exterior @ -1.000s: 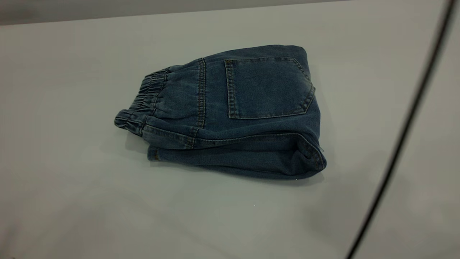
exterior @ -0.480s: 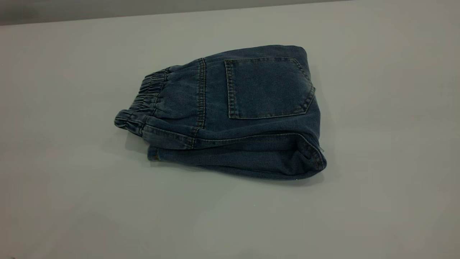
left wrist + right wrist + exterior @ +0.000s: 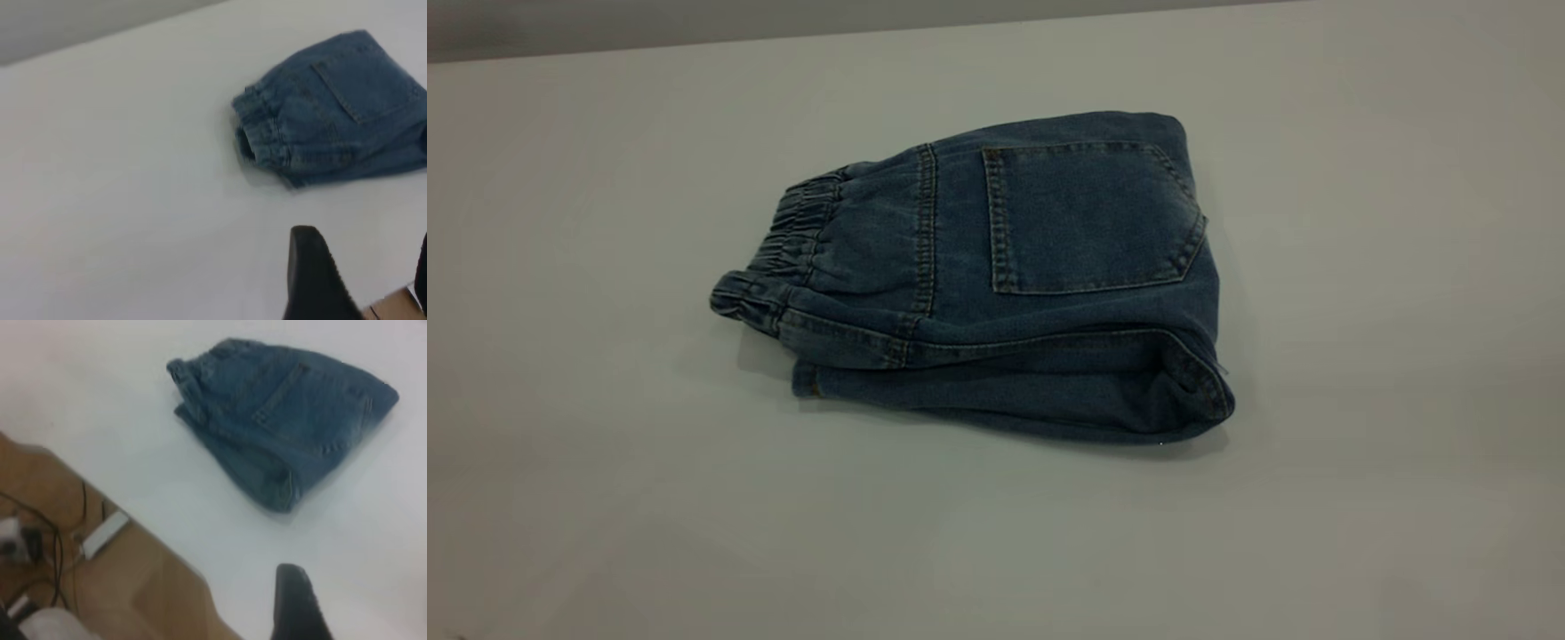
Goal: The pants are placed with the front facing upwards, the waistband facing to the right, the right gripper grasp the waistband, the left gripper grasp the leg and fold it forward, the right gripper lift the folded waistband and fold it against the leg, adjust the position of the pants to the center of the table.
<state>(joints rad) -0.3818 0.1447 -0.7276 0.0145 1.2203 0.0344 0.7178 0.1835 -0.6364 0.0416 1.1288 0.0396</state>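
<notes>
Change record, exterior view. Item one: a thin dark cable, seen a second ago as a blurred diagonal line crossing the right side of the counter (image 3: 1405,267), is gone from view half a second ago and is not there now. Item two: lighting on the counter surface and on the pants (image 3: 996,276) dims slightly half a second ago and reads a little brighter now.
</notes>
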